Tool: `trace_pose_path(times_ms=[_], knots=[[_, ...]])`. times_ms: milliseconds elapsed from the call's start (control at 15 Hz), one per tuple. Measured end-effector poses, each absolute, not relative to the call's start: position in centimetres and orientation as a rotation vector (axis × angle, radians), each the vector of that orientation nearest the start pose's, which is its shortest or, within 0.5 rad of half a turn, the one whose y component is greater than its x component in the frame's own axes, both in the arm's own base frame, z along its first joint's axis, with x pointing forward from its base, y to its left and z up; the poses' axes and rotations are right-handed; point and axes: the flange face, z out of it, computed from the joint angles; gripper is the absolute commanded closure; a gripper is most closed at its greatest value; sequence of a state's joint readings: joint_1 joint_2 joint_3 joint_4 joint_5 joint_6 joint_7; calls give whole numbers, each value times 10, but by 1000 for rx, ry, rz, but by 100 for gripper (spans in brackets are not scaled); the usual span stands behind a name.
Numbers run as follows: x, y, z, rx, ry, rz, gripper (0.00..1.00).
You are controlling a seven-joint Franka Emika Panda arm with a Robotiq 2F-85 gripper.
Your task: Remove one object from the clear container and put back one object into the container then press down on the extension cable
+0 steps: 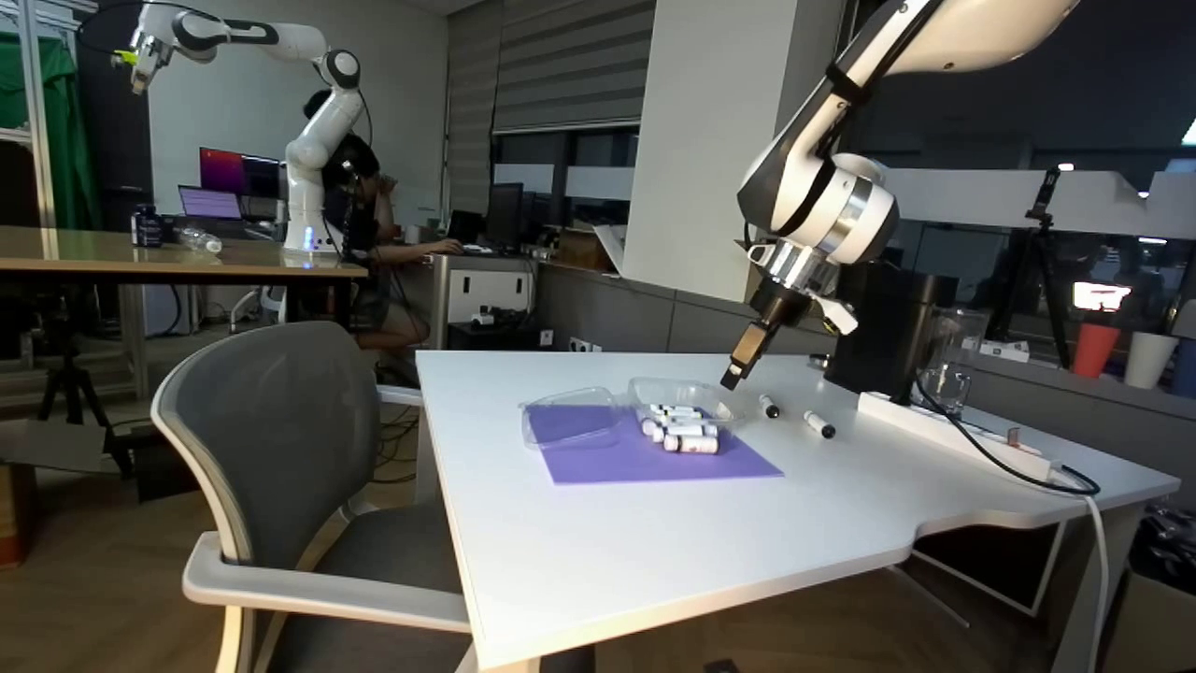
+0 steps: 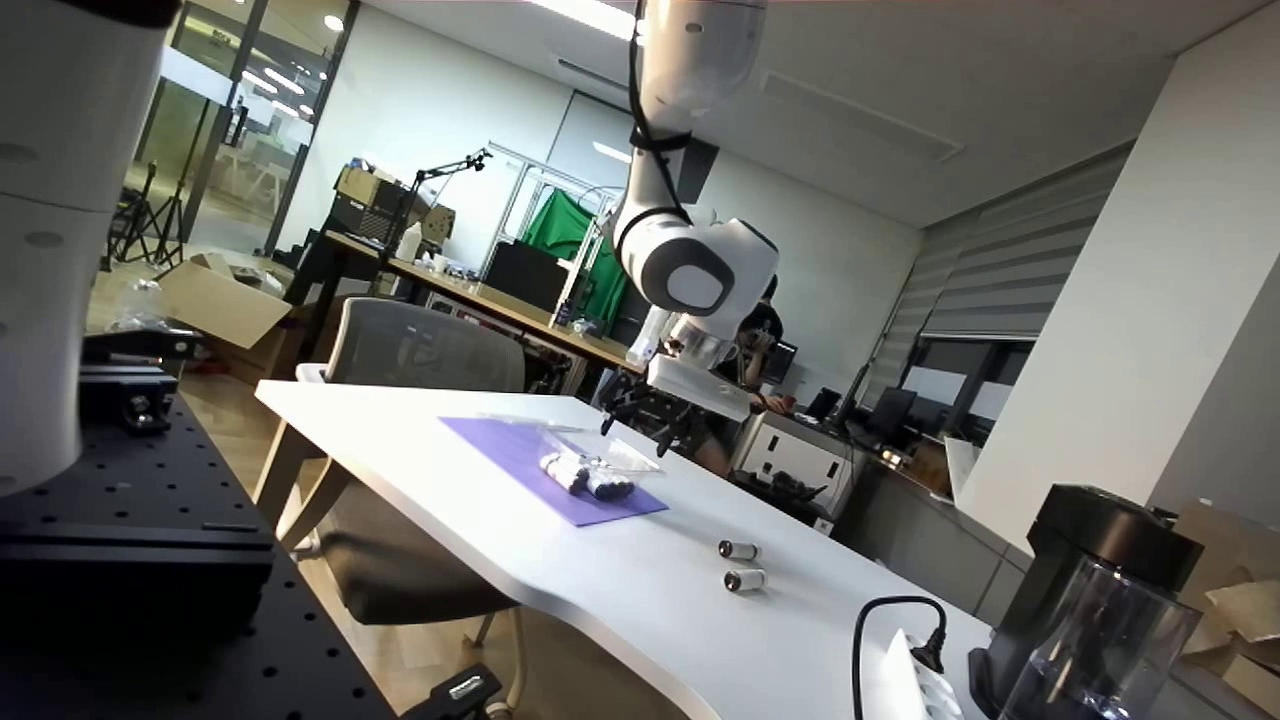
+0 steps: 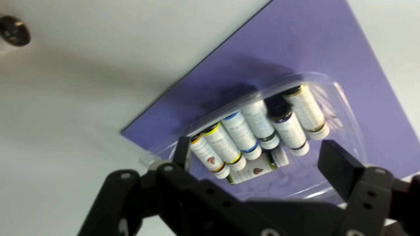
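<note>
The clear container (image 1: 651,388) sits on a purple mat and also shows in an exterior view (image 2: 632,458) and the wrist view (image 3: 315,193). Several white bottles (image 3: 241,132) lie in it side by side, with another crosswise beneath them. Two similar bottles (image 1: 819,424) (image 2: 738,550) lie outside on the table; the dark end of one (image 3: 14,31) shows in the wrist view. My gripper (image 3: 256,144) is open and empty above the container, fingers apart, also visible in both exterior views (image 1: 732,378) (image 2: 635,438). The extension cable's white strip (image 1: 953,437) (image 2: 912,685) lies on the table; its white cord (image 1: 1101,570) hangs over the edge.
A clear lid (image 1: 572,418) lies on the purple mat (image 1: 654,467) beside the container. A tall black box (image 1: 883,327) with a clear jug (image 2: 1100,640) stands behind the strip. A black cable (image 1: 981,453) plugs into the strip. A chair (image 1: 280,449) stands at the table edge.
</note>
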State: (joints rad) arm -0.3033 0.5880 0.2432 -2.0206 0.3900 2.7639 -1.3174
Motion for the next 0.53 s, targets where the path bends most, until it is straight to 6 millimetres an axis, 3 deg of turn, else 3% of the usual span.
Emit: trace_pose_path(times_ms=[267,533], knots=[[623,-66,202,-2878,-1121,-676,0],[641,-104,220,-3038,-840,-710,0]])
